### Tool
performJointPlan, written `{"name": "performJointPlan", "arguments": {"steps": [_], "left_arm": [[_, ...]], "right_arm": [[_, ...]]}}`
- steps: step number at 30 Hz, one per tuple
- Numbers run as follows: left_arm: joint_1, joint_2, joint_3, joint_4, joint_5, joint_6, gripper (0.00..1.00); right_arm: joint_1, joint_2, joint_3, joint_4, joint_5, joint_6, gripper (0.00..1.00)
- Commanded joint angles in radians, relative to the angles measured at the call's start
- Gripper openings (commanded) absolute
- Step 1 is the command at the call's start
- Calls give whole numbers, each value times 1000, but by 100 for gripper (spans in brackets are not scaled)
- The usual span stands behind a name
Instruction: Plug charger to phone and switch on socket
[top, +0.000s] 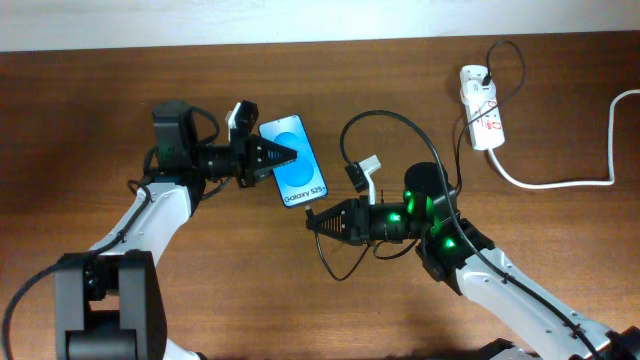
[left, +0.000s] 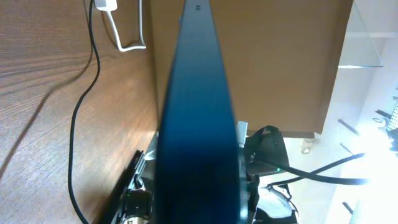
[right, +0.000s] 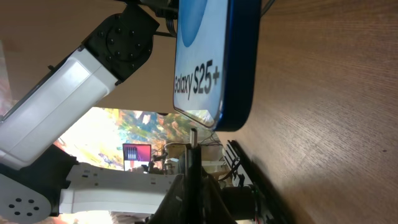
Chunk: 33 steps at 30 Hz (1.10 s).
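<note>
The phone (top: 298, 162), blue-screened with "Galaxy S25+" at its near end, is held at its far left side by my left gripper (top: 287, 153), which is shut on it. In the left wrist view the phone (left: 196, 106) fills the middle, seen edge-on. My right gripper (top: 313, 222) is shut on the charger's plug, whose tip (right: 193, 138) points at the phone's (right: 211, 56) lower end, a short gap away. The thin black charger cable (top: 385, 113) loops back to the white socket (top: 481, 108) at the far right.
A thick white cord (top: 560, 184) runs from the socket toward the right table edge. Slack black cable (top: 335, 268) curls beneath my right arm. The left arm (right: 68, 81) fills the upper left of the right wrist view.
</note>
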Motion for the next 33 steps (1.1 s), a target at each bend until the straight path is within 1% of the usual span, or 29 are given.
{"name": "performJointPlan", "arguments": {"steps": [1,33], "left_arm": [[1,-1,10,6,34,20,0],[1,-1,10,6,34,20,0]], "right_arm": [[8,3,-6,4,16,-25,4],[8,3,-6,23,42,-42,4]]}}
